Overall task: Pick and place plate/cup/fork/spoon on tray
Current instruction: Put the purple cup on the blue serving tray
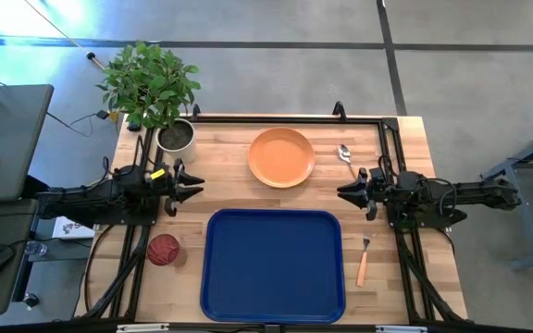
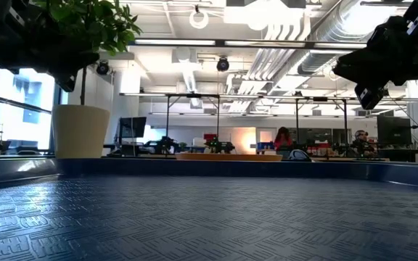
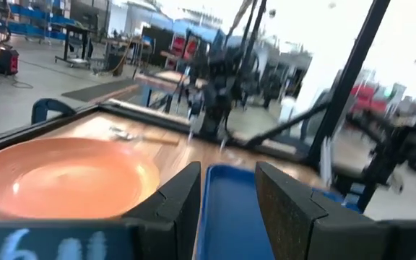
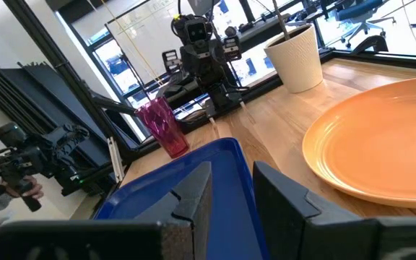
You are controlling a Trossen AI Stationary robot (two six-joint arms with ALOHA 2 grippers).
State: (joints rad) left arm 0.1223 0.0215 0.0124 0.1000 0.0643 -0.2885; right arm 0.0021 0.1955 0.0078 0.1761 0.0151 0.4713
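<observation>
The orange plate [image 1: 281, 157] lies flat on the wooden table, beyond the far edge of the blue tray [image 1: 273, 265]. The spoon [image 1: 347, 157] lies right of the plate. The fork [image 1: 363, 262] lies right of the tray. The dark-red cup [image 1: 163, 249] stands left of the tray. My left gripper [image 1: 195, 183] hovers open and empty left of the plate, pointing right; its wrist view shows the plate [image 3: 63, 177] and the tray [image 3: 230, 217]. My right gripper [image 1: 343, 192] hovers open and empty between the spoon and the fork, pointing left; its wrist view shows the cup [image 4: 163, 126].
A potted plant [image 1: 160, 92] in a pale pot [image 1: 176, 136] stands at the table's far left, just beyond my left gripper. A black frame rail [image 1: 276, 118] runs along the far edge. Bare wood lies between the tray and the plate.
</observation>
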